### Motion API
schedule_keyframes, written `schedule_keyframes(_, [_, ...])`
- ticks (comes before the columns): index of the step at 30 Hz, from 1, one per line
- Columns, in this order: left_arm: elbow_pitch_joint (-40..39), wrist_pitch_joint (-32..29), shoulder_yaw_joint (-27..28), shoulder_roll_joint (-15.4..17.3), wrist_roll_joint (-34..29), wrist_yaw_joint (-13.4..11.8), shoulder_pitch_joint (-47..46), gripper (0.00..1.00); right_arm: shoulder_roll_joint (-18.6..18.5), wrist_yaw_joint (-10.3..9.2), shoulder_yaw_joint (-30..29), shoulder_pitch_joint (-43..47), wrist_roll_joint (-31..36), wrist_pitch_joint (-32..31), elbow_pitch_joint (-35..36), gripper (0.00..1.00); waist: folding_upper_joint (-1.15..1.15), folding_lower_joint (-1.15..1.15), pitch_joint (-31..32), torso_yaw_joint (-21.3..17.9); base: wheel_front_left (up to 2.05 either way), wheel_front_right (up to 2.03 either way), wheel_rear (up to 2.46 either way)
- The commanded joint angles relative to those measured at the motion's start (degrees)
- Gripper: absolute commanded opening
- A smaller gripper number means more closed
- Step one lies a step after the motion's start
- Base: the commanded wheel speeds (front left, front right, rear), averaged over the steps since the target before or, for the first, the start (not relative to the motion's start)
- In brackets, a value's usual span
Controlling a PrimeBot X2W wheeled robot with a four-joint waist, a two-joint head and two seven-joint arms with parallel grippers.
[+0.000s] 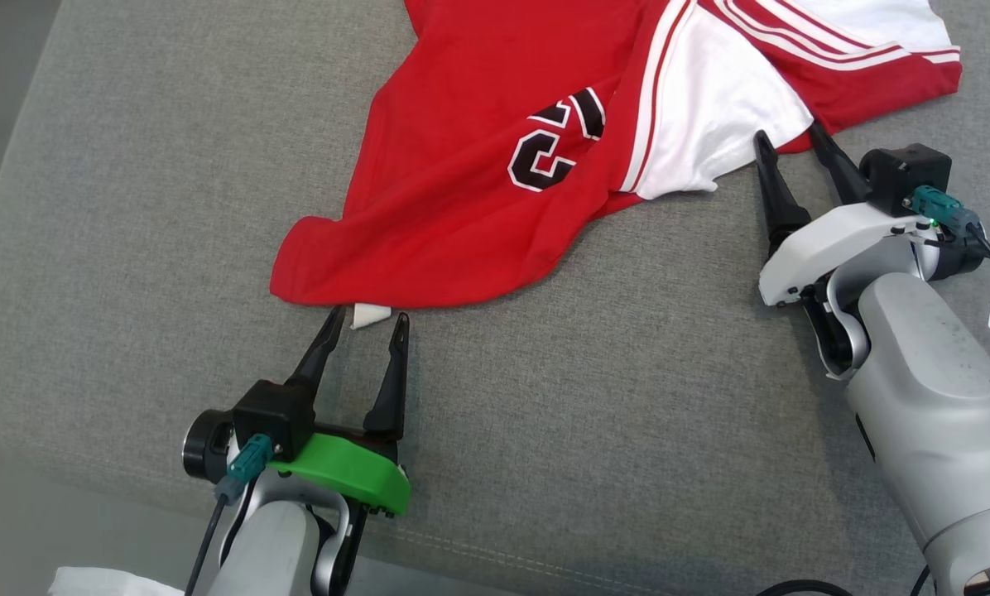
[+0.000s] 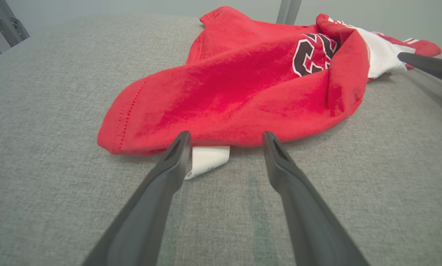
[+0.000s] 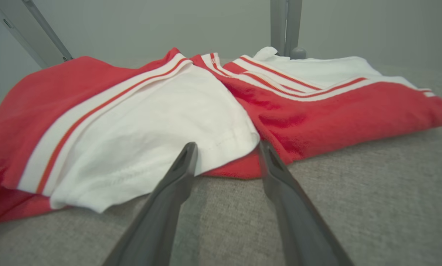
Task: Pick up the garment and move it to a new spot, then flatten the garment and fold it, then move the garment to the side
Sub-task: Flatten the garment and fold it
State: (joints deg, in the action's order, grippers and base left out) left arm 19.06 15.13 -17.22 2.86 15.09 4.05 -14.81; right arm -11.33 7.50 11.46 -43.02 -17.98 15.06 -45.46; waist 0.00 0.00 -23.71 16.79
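Lying crumpled on the far half of the desk (image 1: pixel 131 248), the red shirt (image 1: pixel 462 215) is spread from the middle toward my right side, not flat: its body is bunched and folded over itself. A black number with a white outline (image 1: pixel 555 141) sits on the red cloth, partly hidden by a fold, so I cannot read it fully. To the right of it runs a white panel (image 1: pixel 710 108) edged with thin red and white stripes, and past that a red part with more stripes reaches toward the far right.

At the shirt's near edge a small white tag (image 1: pixel 371 315) pokes out from under the red hem and rests on the grey cloth of the desk. My left claw (image 1: pixel 370 314) is low over the desk with its fingers apart, gripping nothing, its tips just at that hem, one on each side of the tag. In my left wrist view the shirt (image 2: pixel 224 96) rises right ahead of the left claw (image 2: pixel 225 136), with the tag (image 2: pixel 208 159) beside the left finger.

My right claw (image 1: pixel 787 132) is also apart and holds nothing. Its tips touch the shirt's edge where the white panel's corner lies over red cloth (image 3: pixel 317 111); the right wrist view shows that corner (image 3: pixel 228 147) between the tips of the right claw (image 3: pixel 227 144).

Behind the shirt stands a grey metal post (image 3: pixel 284 26).
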Motion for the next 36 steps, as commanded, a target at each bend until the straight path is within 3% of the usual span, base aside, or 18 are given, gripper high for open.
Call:
schedule_keyframes(1, [0.18, -0.02, 0.05, 0.10, -0.25, 0.34, 0.31, 1.00, 0.17, -0.03, 0.20, -0.46, -0.08, 0.13, -0.58, 0.82, 0.00, 0.00, 0.00, 0.18, 0.00, 0.00, 0.00])
schedule_keyframes(3, [0.24, -0.02, -0.01, 0.10, -0.34, 0.37, 0.33, 1.00, 0.24, -0.03, 0.50, -0.84, 0.01, 0.13, -0.87, 0.75, 0.00, 0.00, 0.02, 0.34, 0.00, 0.00, 0.00])
schedule_keyframes(7, [0.26, -0.02, -0.28, 0.10, -0.07, 0.18, 0.40, 1.00, 0.13, -0.03, 0.53, -1.57, -0.17, 0.13, -1.94, 0.20, 0.00, 0.00, 0.14, 0.68, 0.00, 0.00, 0.00])
schedule_keyframes(8, [0.22, -0.02, -0.34, 0.10, 0.03, 0.10, 0.40, 1.00, 0.09, -0.03, 0.42, -1.74, -0.18, 0.13, -2.26, 0.00, 0.00, 0.00, 0.16, 0.74, 0.00, 0.00, 0.00])
schedule_keyframes(15, [0.50, -0.02, -0.02, 0.11, 0.48, -0.43, 0.85, 1.00, 0.15, -0.03, -2.42, -1.60, 1.09, 0.13, -2.67, 0.00, 0.00, 0.00, 0.91, 0.30, 0.00, 0.00, 0.00])
schedule_keyframes(23, [1.23, -0.02, 1.95, 0.12, -0.85, 0.40, 3.07, 1.00, 2.17, -0.03, -4.97, 6.41, -1.16, 0.14, 5.60, 0.00, 0.00, 0.00, 6.11, -4.18, 0.00, 0.00, 0.00])
schedule_keyframes(24, [2.11, -0.02, 3.62, 0.13, -1.95, 0.89, 4.70, 1.00, 2.49, -0.03, -5.30, 14.34, -3.85, 0.14, 10.95, 0.00, 0.00, 0.00, 10.38, -9.10, 0.00, 0.00, 0.00])
schedule_keyframes(31, [2.61, -0.02, 5.95, 0.14, -3.11, 1.41, 6.50, 1.00, 2.29, -0.03, -1.20, 23.47, -11.59, 0.14, 25.46, 0.00, 0.00, 0.00, 14.15, -16.87, 0.00, 0.00, 0.00])
schedule_keyframes(36, [3.31, -0.02, 7.14, 0.15, -3.68, 1.54, 7.21, 1.00, 1.98, -0.02, -1.21, 28.64, -15.31, 0.14, 33.58, 0.00, 0.00, 0.00, 14.73, -20.27, 0.00, 0.00, 0.00])
